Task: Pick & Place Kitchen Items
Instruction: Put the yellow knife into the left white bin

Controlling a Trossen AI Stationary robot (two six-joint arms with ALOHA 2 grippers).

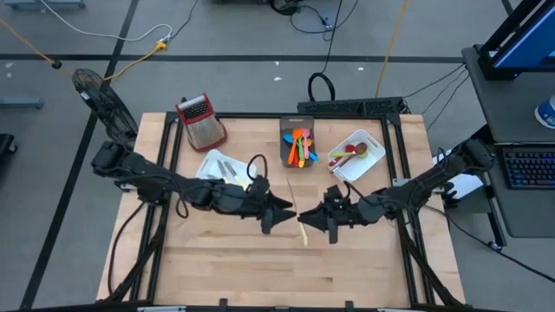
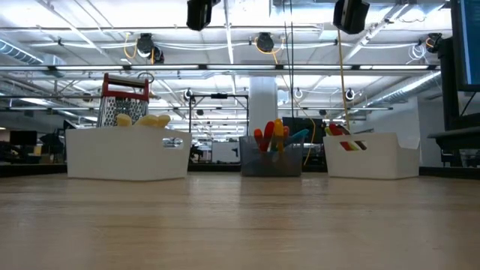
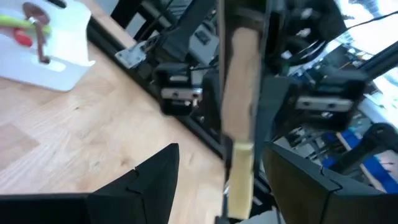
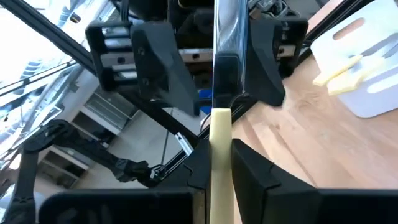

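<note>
Cutlery with a cream handle (image 1: 297,215) hangs above mid-tabletop (image 1: 243,260), caught between the two arms that meet there.

Left fingers (image 3: 155,180) stand spread on either side of the piece, apart from it, so the left gripper (image 1: 282,212) is not holding anything. Right fingers (image 4: 249,174) are pinching the cream handle, and that gripper (image 1: 323,217) alone carries it.

Risks, as I judge them: the piece is long and thin and held near its middle, so it could pivot or slip out of the right fingers if the left ones nudge it while closing. If the right fingers let go before the left ones have closed, it would drop to the tabletop. The two grippers sit very near each other, so a small misjudged move could knock them together.

Hard to make out: the metal end is blurred in both wrist views, so whether it is a knife, fork or spoon cannot be told. The low view shows only a bit of both grippers at its top edge, and not the piece. Contents of the left white bin (image 1: 215,165), grey bin (image 1: 297,143) and right white bin (image 1: 357,154) can be made out by kind: knives, coloured utensils and spoons, in that order.
</note>
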